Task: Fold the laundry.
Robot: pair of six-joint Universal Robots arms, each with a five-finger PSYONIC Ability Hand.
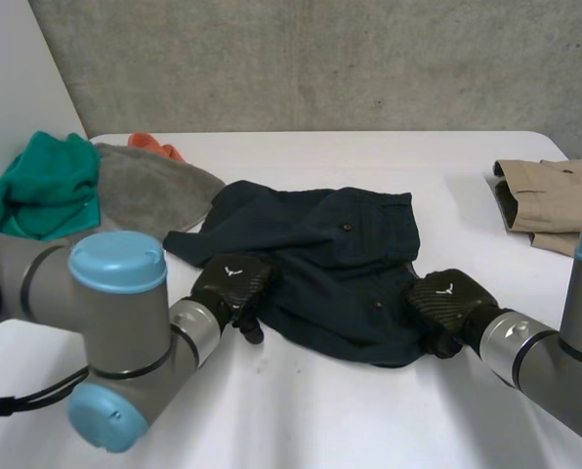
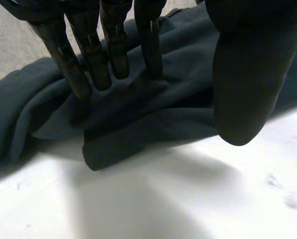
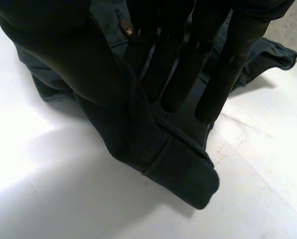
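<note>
The shorts point(image 1: 330, 264) lie mid-table, rumpled and not yet folded. The left hand point(image 1: 234, 283) rests straight fingers point(image 2: 96, 64) on their near left edge, thumb clear, gripping nothing. The right hand point(image 1: 445, 305) pinches their near right corner between thumb and fingers. Right of the shorts a tan garment point(image 1: 555, 200) lies folded, and left of them a pile point(image 1: 42, 186) waits.

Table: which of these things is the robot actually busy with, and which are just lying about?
In hand:
- dark shorts, spread out in the middle
- left hand and right hand, both at the shorts' near edge

Lying about for now:
- green cloth, grey cloth and orange cloth, heaped at the far left
- tan garment, at the right
</note>
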